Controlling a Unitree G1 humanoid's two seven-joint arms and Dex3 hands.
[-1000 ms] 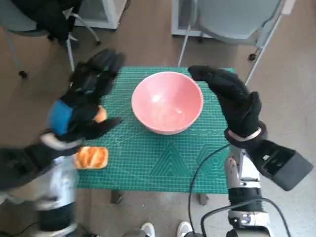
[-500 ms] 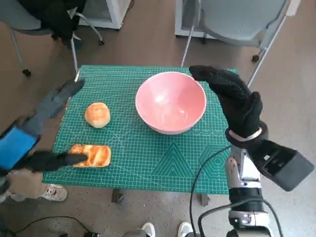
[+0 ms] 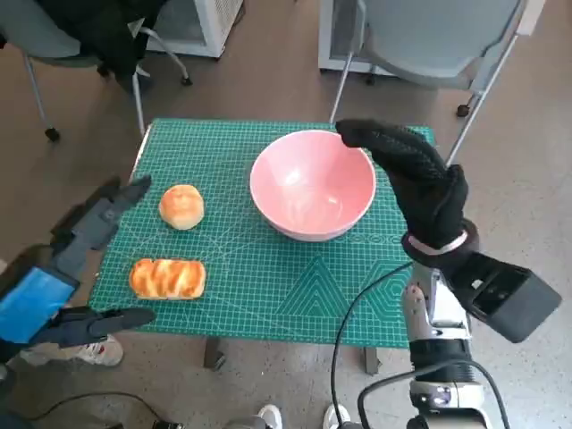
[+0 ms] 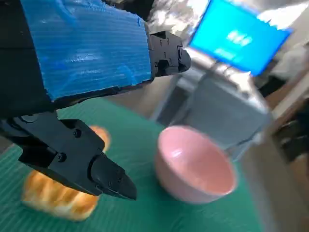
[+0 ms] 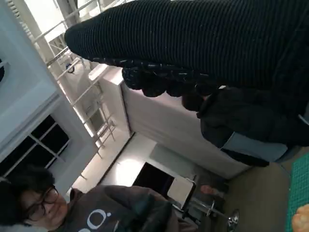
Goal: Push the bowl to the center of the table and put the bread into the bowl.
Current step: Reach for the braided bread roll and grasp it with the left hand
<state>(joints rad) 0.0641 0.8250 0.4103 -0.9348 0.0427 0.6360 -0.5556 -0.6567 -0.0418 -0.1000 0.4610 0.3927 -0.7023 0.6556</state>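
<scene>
Bowl (image 3: 312,185): near table centre, our right hand (image 3: 413,179) raised beside its rim, grasping nothing. Left hand (image 3: 67,268): spread, empty, off the table edge; we judge the bread (image 3: 167,278) pickup comes next.

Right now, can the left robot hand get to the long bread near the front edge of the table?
Probably yes. The left robot hand is open, just off the table's left edge, and the long bread lies right next to it with nothing between them. The round bun sits farther back, out of the way.

pink bowl (image 3: 312,184) mid-table – right hand (image 3: 411,179) beside it, two breads (image 3: 168,278) left.
</scene>
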